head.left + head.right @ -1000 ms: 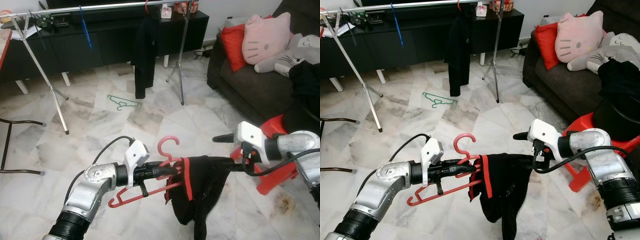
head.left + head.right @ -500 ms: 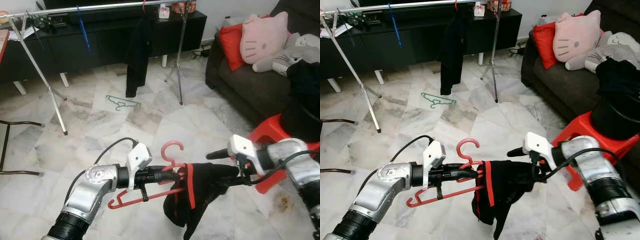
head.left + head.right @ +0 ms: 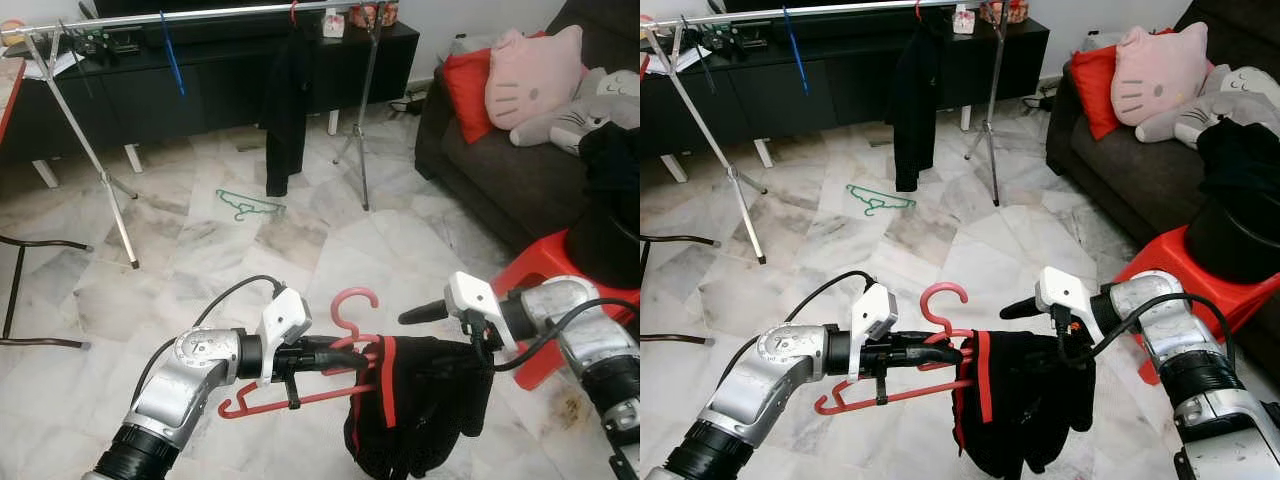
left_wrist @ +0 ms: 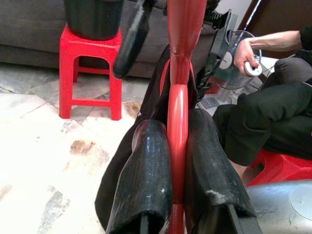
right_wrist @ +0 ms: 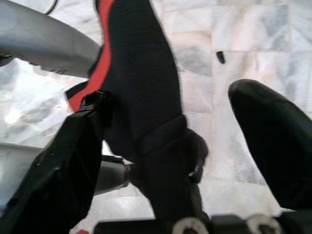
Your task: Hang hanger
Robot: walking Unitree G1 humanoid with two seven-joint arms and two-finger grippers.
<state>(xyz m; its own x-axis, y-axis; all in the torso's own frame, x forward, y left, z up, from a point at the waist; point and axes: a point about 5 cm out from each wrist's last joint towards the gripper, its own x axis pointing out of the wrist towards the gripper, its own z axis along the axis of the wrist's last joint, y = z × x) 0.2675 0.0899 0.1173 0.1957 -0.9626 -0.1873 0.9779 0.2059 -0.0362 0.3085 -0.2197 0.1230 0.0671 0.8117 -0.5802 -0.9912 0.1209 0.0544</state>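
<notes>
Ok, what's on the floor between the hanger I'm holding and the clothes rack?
Mostly bare marble floor in the left eye view, with one green hanger lying near the rack. The red hanger sits clamped in the left end effector.

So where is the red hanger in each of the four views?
Left eye view: red hanger low centre, held by the left gripper.
Right eye view: low centre, hook up.
Left wrist view: runs up the middle, between the black fingers.
Right wrist view: cannot tell; the black garment hides it.
Shared landmark: that black garment with red trim.
</notes>
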